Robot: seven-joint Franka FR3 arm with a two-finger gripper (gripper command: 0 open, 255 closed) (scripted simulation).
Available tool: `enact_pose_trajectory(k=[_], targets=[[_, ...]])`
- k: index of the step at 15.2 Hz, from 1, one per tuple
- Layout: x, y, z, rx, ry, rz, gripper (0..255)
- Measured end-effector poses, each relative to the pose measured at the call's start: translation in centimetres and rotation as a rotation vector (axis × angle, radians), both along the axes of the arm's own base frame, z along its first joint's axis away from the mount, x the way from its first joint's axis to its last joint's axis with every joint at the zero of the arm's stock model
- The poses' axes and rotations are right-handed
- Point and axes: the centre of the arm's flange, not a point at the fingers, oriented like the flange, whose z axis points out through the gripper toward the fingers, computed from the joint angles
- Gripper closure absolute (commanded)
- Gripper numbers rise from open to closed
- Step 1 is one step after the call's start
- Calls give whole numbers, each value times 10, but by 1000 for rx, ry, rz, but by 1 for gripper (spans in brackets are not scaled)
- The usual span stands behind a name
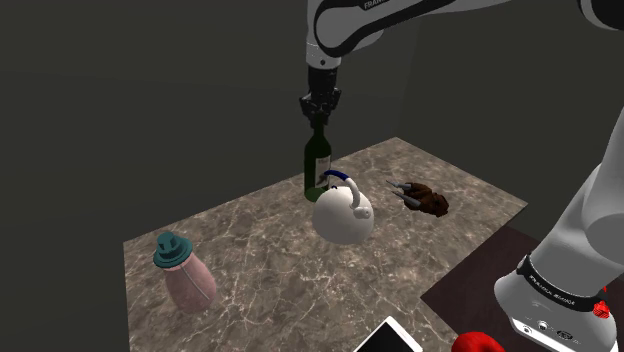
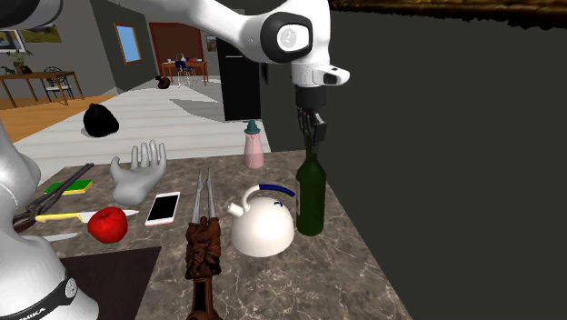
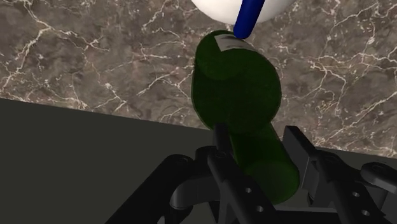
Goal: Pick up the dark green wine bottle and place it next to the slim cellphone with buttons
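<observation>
The dark green wine bottle point(image 1: 318, 172) is clasped at its neck by the hand point(image 1: 319, 115), whose fingers point(image 3: 226, 167) are set narrowly against the glass on both sides. The bottle is kept upright near the marbled worktop's point(image 1: 260, 250) edge, just beside a white kettle point(image 1: 343, 212). The cellphone point(image 2: 163, 207) is seen well apart from it, near a red apple point(image 2: 107, 224).

The arm point(image 1: 350, 25) is glossy white, built of rounded tube sections with dark bands at the joints, a grey round cap point(image 2: 289, 36), dark lettering, and all-black jaws dotted with small screw holes.
</observation>
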Motion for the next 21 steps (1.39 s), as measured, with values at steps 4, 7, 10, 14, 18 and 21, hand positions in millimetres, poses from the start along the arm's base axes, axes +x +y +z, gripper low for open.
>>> enact_pose_trajectory(k=[4,7,10,14,18,21], targets=[[-6,-1,1,-6,38,-1,255],[-12,-2,3,-13,77,-3,255],[-17,-3,4,-22,111,0,255],[-19,10,66,-6,27,2,255],[-44,31,117,0,-4,-2,255],[-74,47,149,3,-23,1,255]])
